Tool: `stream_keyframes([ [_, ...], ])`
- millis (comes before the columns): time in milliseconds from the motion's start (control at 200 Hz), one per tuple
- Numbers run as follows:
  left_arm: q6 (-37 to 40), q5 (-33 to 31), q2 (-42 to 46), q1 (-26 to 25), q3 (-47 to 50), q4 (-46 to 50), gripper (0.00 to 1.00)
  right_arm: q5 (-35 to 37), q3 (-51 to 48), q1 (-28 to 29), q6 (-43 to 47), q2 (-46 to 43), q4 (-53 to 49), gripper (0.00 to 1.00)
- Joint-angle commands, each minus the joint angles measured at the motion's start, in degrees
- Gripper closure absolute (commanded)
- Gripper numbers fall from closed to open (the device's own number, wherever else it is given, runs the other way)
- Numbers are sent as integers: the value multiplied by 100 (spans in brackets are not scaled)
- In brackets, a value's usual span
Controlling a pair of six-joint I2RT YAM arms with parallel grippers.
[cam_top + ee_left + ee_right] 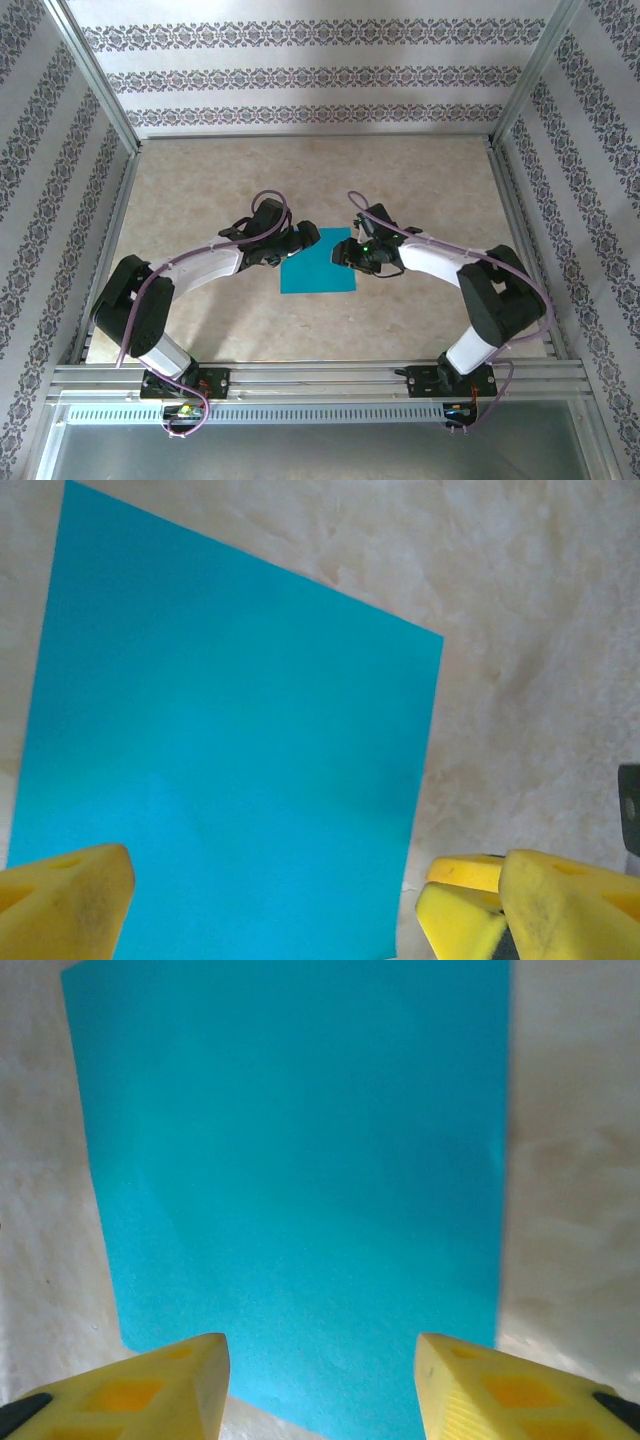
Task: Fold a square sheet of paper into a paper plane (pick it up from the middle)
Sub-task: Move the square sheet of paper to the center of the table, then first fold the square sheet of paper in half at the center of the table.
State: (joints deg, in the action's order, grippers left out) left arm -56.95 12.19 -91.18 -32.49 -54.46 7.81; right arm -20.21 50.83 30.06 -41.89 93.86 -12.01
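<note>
Square sheet of paper point(318, 262) lies flat in the middle of the tabletop point(430, 190), unfolded with no creases visible, turned slightly out of line with the tabletop edges. It is teal-blue, and three corners show in the top view. The two arms curve in from the near corners and meet over the sheet. Left tool point(305, 240) sits at the sheet's far-left corner and right tool point(345, 255) at its right edge, on opposite sides and close to each other. In the left wrist view the sheet point(230, 760) takes up most of the left side; left tool point(270, 920) is released, spread wide, with one yellow finger point(70, 905) over the paper and the other point(560, 900) off it over bare tabletop. In the right wrist view the sheet point(300, 1160) runs away from the camera; right tool point(320, 1380) is half open and closing, its yellow fingers point(160, 1390) apart, nothing pinched, both tips at the sheet's nearest edge with paper showing in the gap. Cannot tell if any fingertip actually touches the paper. The paper's edges look flat on the tabletop, none lifted.
</note>
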Motion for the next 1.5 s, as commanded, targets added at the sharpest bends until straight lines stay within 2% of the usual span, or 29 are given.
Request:
stream_keyframes([
  [0,402,259,-273,30,-242,407,6,-59,277,117,-55,248,-67,50],
  [195,688,508,-705,28,-622,784,7,301,296,149,-56,387,-264,51],
  [370,850,579,-1065,-53,-1062,1049,8,283,230,118,-56,347,-273,51],
  [500,1109,-56,-1421,-234,-1770,2033,7,343,-26,-5,-115,-59,-29,51],
  [545,1157,-300,-1548,-335,-1987,2321,0,406,-124,-82,-126,-233,14,51],
  [645,1306,-767,-1855,-571,-2434,2820,0,614,-381,-281,-84,-619,11,49],
  [894,1534,-1378,-2668,-935,-3467,3772,0,1068,-1127,-1040,199,-1609,-47,36],
  [1059,1353,-1656,-3144,-1131,-4168,4425,0,1080,-1337,-1374,381,-1810,-61,30],
  [1299,951,-1607,-3473,-1181,-4433,4642,3,1037,-1378,-1492,514,-1740,-9,17],
  [1494,832,-1506,-3603,-1181,-4399,4602,3,1006,-1443,-1582,566,-1779,25,12],
])
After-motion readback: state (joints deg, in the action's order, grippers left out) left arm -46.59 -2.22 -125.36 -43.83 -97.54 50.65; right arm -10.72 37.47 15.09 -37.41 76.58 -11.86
